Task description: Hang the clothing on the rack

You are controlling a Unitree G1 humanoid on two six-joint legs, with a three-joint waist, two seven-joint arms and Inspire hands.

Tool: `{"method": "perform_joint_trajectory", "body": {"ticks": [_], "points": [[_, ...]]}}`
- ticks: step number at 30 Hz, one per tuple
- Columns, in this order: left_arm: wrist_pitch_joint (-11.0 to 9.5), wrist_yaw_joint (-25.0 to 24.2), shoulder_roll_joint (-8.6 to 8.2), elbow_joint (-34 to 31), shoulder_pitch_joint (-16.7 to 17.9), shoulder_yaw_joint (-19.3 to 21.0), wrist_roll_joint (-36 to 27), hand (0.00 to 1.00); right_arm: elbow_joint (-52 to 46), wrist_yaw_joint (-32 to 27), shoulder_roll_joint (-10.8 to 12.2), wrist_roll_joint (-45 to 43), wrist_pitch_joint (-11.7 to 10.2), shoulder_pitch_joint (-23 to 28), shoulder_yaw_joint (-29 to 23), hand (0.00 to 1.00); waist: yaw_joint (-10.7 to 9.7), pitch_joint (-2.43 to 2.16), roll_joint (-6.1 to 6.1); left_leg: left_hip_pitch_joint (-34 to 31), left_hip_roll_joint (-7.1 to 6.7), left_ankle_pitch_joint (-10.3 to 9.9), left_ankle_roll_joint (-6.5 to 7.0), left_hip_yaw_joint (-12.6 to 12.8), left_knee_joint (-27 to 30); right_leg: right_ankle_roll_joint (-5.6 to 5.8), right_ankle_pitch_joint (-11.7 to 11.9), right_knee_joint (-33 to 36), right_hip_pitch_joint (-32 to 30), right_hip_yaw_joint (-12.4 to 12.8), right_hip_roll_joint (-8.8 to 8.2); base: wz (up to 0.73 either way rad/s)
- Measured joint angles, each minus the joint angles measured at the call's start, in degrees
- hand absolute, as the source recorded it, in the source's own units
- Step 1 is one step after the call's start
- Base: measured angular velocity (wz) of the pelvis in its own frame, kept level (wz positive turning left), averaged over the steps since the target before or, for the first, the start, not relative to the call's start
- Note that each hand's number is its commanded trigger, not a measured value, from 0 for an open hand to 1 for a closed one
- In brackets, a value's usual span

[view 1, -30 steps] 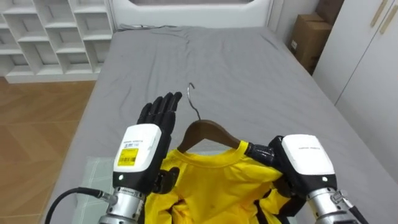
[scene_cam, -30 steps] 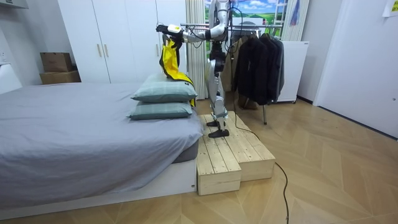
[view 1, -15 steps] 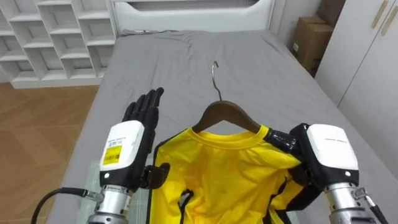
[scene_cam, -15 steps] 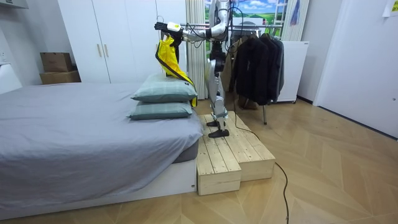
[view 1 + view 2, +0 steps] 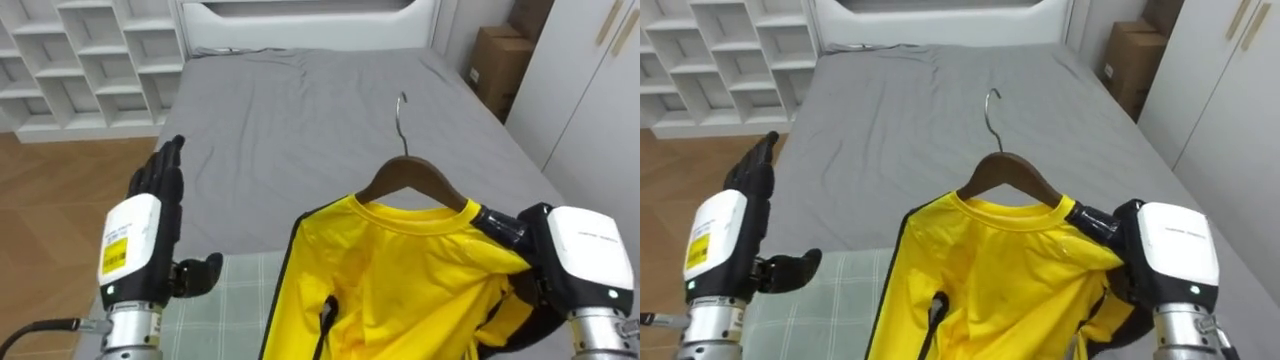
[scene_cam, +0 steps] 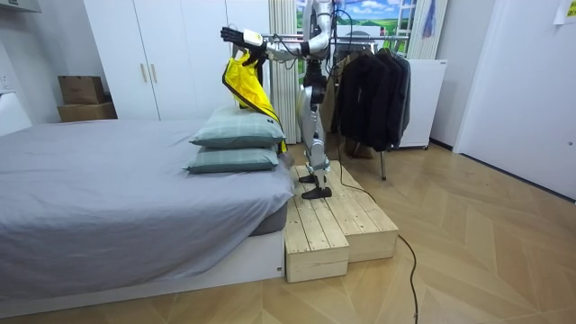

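Robot's right hand [image 5: 578, 262] is clamped on one shoulder of the yellow T-shirt [image 5: 400, 285], which hangs on a wooden hanger [image 5: 412, 178] held up over the grey bed [image 5: 290, 120]. Its left hand [image 5: 140, 235] is raised well apart from the shirt, fingers straight.

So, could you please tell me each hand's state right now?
Left hand: open, empty.
Right hand: closed on the yellow shirt over its wooden hanger.

Nothing legible to call here: the yellow label [image 5: 117, 255] on the left hand [image 5: 143, 215] carries dark print (too small to read), likewise the right hand [image 5: 585, 265].
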Motion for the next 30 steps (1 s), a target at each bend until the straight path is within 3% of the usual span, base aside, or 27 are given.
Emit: {"method": "perform_joint_trajectory", "body": {"ticks": [5,14,19,24,26,30], "points": [[0.14,0.44,-0.93,4.01,2.25,2.58,-7.08,0.0,-0.03,0.0,0.0,-0.06,0.09,1.69,-1.58,1.0,-0.04,0.02,-0.08,0.42,-0.02,0.0,0.0,-0.1,-0.52,0.01,0.0,0.01,0.17,0.12,0.04,0.0],[-0.18,0.17,-2.09,10.53,2.78,7.83,-15.2,0.0,-2.66,-0.71,0.0,-0.99,-0.69,2.0,-6.6,1.0,0.0,0.01,-0.27,0.68,-0.26,0.05,0.02,0.31,-0.76,0.16,-0.1,-0.01,0.06,0.47,-0.28,-0.01],[-0.23,-0.81,-2.17,16.89,4.7,7.99,-19.93,0.0,-3.29,-1.18,0.11,2.34,-1.01,2.46,-7.85,1.0,0.02,0.03,-0.43,1.61,-0.43,0.05,0.04,0.32,-1.06,0.56,-0.34,0.19,0.76,0.4,-0.57,0.0],[-0.38,-2.52,-2.33,24.47,5.63,8.58,-19.86,0.0,-9.44,-1.12,0.15,2.03,-1.27,3.86,-7.93,1.0,0.01,-0.05,-0.27,1.63,-0.47,0.04,0.06,0.5,-1.14,0.62,-0.38,0.26,0.72,0.19,-0.71,0.0],[-0.36,-3.31,-2.26,26.36,8.15,9.0,-20.05,0.0,-12.47,-1.15,0.17,2.0,-1.95,4.99,-8.73,1.0,-0.1,-0.01,-0.25,1.59,-0.52,0.02,0.1,0.42,-1.13,0.62,-0.38,0.22,0.7,0.01,-0.7,0.0],[-0.56,-4.94,-2.33,33.64,9.2,8.84,-22.66,0.0,-12.55,-1.16,0.17,2.12,-1.94,5.0,-9.19,1.0,0.36,0.25,0.18,1.64,-0.51,-0.06,0.21,0.66,-1.35,0.69,-0.42,0.63,0.7,0.0,-0.73,0.0]]}}
